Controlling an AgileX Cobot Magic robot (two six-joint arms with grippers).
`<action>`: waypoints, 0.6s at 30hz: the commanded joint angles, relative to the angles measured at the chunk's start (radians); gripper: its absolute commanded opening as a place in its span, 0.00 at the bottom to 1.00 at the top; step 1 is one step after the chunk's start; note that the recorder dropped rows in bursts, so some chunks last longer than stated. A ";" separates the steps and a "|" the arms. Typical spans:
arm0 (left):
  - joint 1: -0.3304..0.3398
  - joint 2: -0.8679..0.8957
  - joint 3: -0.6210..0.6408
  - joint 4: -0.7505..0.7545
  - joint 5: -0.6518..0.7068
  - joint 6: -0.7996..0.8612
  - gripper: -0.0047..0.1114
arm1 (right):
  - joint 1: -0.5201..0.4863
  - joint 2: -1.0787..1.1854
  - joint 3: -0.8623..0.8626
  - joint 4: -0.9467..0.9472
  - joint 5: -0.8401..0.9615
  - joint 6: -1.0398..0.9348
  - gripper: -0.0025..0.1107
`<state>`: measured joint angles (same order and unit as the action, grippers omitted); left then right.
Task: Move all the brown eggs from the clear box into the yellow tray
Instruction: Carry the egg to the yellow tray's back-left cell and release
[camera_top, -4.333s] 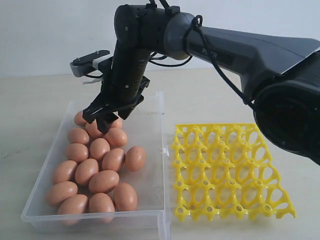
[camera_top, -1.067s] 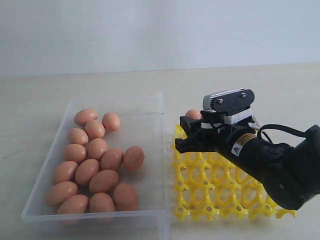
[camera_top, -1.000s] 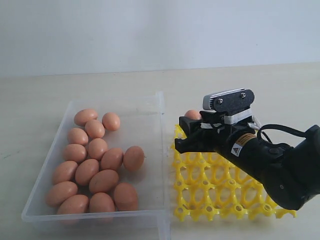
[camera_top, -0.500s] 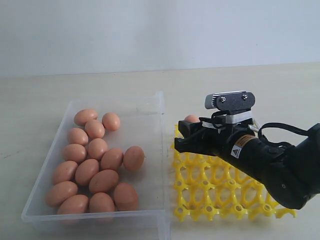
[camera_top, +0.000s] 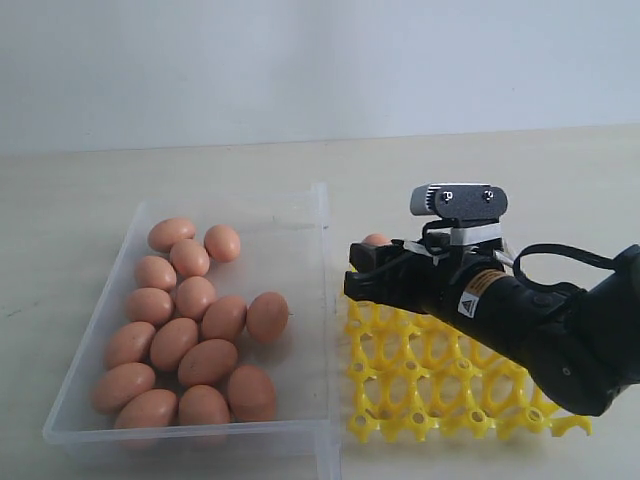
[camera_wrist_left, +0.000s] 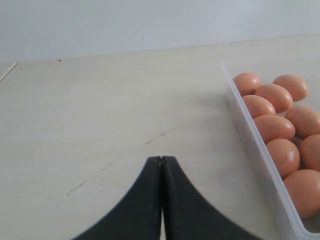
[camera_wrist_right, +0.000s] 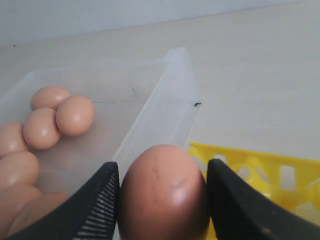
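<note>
One brown egg (camera_wrist_right: 162, 192) sits between the two fingers of the right pincer (camera_wrist_right: 162, 172), which is clamped on it with a finger against each side. Directly beneath the pincer lies the corner of the yellow tray (camera_wrist_right: 250, 155) next to the clear box (camera_wrist_right: 160, 100); whether the egg touches a cup cannot be determined. The other brown eggs (camera_top: 208, 362) lie clustered in the clear box, ahead of this pincer's fingertips and past the box wall. The left pincer (camera_wrist_left: 161, 165) has its fingers pressed together with nothing between them, over bare desk (camera_wrist_left: 100, 110), with the box wall and several eggs just off to one side.
</note>
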<state>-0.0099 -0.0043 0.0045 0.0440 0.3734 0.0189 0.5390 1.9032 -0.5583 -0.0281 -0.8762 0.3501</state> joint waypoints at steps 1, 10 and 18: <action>0.001 0.004 -0.005 0.003 -0.005 0.004 0.04 | -0.005 0.019 -0.045 -0.041 0.024 0.068 0.08; 0.001 0.004 -0.005 0.003 -0.005 0.004 0.04 | -0.005 0.004 -0.077 -0.026 0.204 0.077 0.14; 0.001 0.004 -0.005 0.003 -0.005 0.004 0.04 | -0.005 0.006 -0.077 0.082 0.100 -0.045 0.14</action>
<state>-0.0099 -0.0043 0.0045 0.0440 0.3734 0.0189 0.5390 1.9136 -0.6309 0.0381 -0.7375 0.3256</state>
